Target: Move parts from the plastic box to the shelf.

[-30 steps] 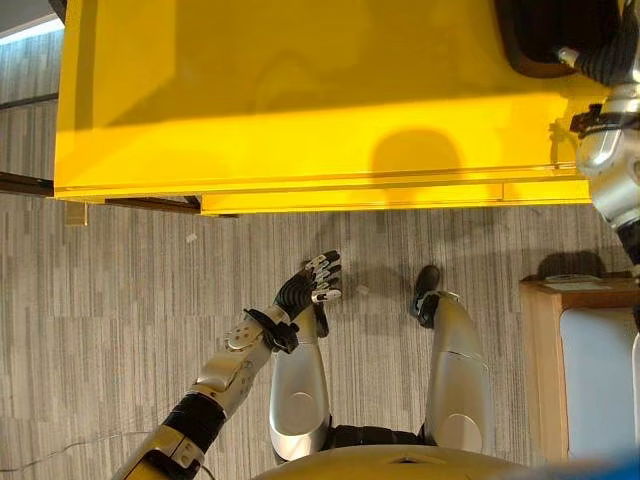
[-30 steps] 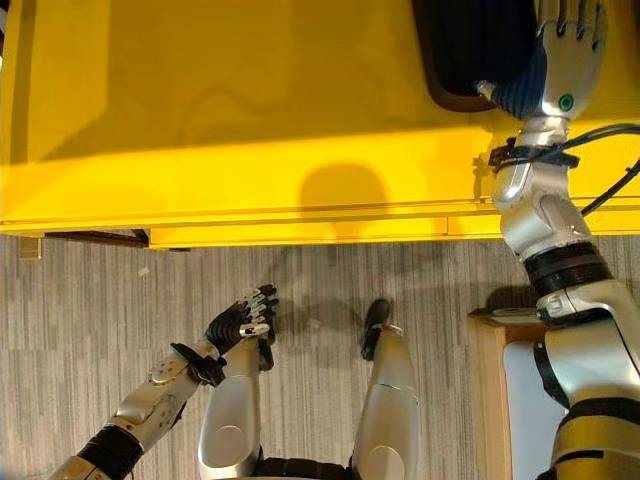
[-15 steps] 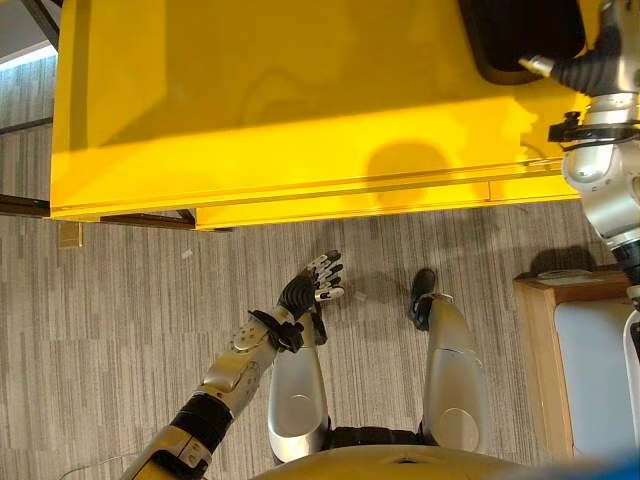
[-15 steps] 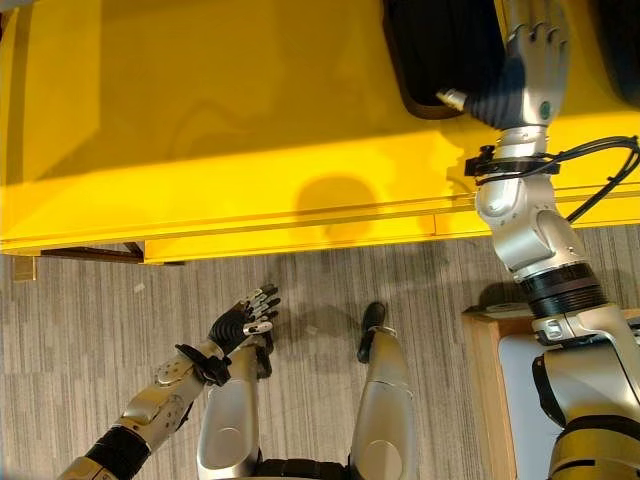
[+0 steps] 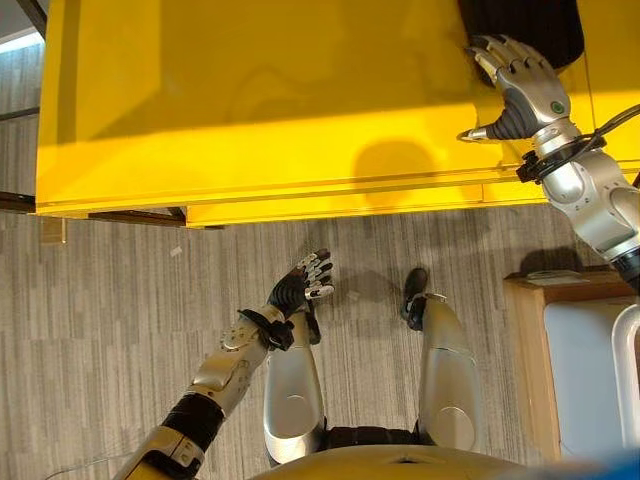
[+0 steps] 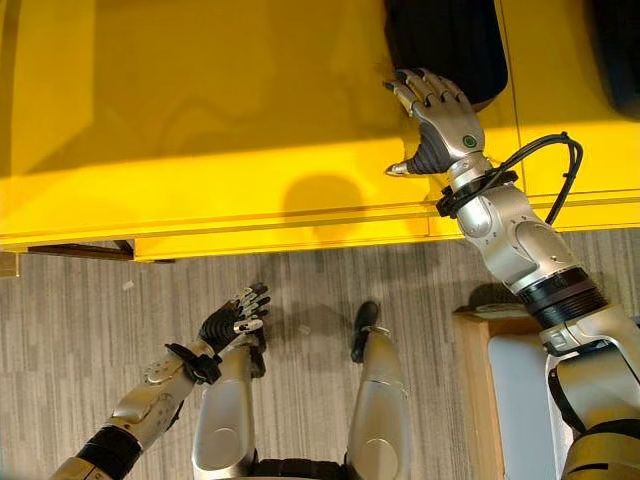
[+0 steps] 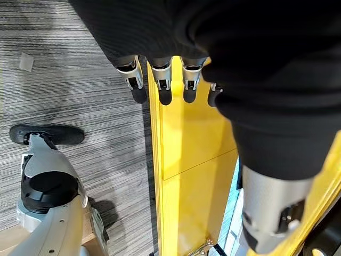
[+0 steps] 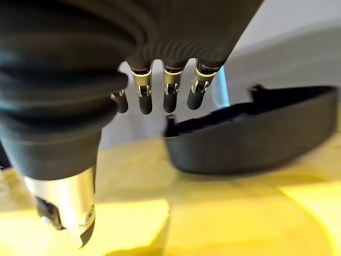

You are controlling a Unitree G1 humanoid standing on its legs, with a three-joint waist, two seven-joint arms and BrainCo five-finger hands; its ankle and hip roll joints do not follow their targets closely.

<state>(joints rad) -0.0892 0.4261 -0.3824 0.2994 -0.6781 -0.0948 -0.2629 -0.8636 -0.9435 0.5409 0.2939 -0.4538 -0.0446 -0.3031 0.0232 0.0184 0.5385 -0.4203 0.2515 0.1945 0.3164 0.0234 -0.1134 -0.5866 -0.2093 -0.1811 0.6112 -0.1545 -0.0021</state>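
Note:
A black curved part (image 6: 445,40) lies on the yellow shelf (image 5: 250,100) at its far right. My right hand (image 6: 445,120) hovers over the shelf just in front of this part, open, with fingers spread and nothing in them. In the right wrist view its straight fingers (image 8: 170,85) point past the near rim of the black part (image 8: 256,138). My left hand (image 5: 295,290) hangs low over the floor in front of the shelf, open and holding nothing.
A second black part (image 6: 618,50) sits at the shelf's far right edge. At the lower right stands a pale plastic box (image 5: 590,370) inside a wooden frame (image 5: 525,350). Grey striped carpet (image 5: 100,320) runs along the shelf's front edge.
My right hand has drawn back off the black part toward the shelf's front edge, fingers now spread. The camera has shifted a little. The left hand stays put.

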